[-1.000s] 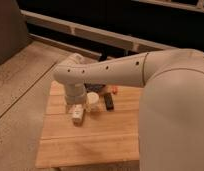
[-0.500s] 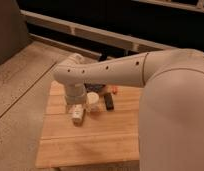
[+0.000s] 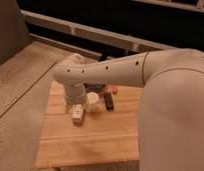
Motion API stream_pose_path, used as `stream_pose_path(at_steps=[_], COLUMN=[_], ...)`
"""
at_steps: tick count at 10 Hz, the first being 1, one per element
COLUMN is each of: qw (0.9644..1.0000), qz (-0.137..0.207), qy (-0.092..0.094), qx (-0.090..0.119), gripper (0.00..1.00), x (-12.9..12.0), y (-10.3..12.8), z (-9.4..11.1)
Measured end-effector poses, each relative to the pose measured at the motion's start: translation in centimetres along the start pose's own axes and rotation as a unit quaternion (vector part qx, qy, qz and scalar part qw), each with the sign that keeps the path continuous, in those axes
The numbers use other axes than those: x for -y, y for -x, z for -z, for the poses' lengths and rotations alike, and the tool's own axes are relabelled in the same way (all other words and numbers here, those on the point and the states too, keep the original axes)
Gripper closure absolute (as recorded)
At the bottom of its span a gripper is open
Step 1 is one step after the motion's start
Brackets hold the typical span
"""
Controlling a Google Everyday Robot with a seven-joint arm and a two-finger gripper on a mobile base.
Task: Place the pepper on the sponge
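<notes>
Where the light wooden desk (image 3: 95, 145) stands on a speckled grey floor (image 3: 20, 85), its planks run crosswise and its near half lies bare under warm light. Behind it the room falls dark, crossed by a pale rail (image 3: 85, 32) that slants from upper left to right, and a grey bulk fills the upper left corner. The robot's big white arm (image 3: 110, 72) reaches in from the right across the far part of the desk and bends down at a rounded joint. Below that joint the tool (image 3: 77, 115) hangs over the left part of the desk, well clear of the wood. Whether it is wide or narrow cannot be told, and nothing can be seen held in it. Just to its right stands a small white tub (image 3: 93, 101), upright. A small black oblong block (image 3: 109, 102) lies on the wood just right of the tub. The pepper (image 3: 115, 90), a small orange-red piece, lies on the desk just beyond the block, close under the arm and apart from the tool. A dark round pan (image 3: 95, 88) shows only as a sliver behind the tub, mostly covered by the arm, and its contents cannot be made out.
</notes>
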Motion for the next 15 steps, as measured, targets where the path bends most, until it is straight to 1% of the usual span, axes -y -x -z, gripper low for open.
stream_pose_path(at_steps=[1, 2, 3, 4, 5, 6, 7, 8, 9, 12, 13, 15], qw=[0.9998, 0.999, 0.9971, 0.9936, 0.9878, 0.9843, 0.9804, 0.9771, 0.9754, 0.9752, 0.976, 0.9788], qz=[0.004, 0.012, 0.021, 0.031, 0.044, 0.049, 0.053, 0.048, 0.046, 0.05, 0.045, 0.027], qy=[-0.006, -0.016, -0.026, -0.035, -0.038, -0.036, -0.029, -0.017, -0.011, -0.009, -0.012, -0.025], qx=[0.019, 0.041, 0.068, 0.103, 0.145, 0.166, 0.188, 0.206, 0.216, 0.215, 0.213, 0.201], gripper=[0.35, 0.35, 0.35, 0.35, 0.35, 0.35, 0.35, 0.35, 0.35, 0.35, 0.35, 0.35], x=[0.5, 1.1, 1.8, 2.7, 3.7, 4.4, 5.3, 6.6, 7.2, 6.7, 7.3, 10.0], y=[1.4, 2.8, 4.5, 6.5, 8.5, 9.4, 10.1, 10.6, 10.9, 10.8, 10.9, 11.1], z=[0.5, 1.1, 2.2, 3.8, 5.9, 7.0, 8.3, 9.4, 9.9, 9.9, 9.7, 8.6])
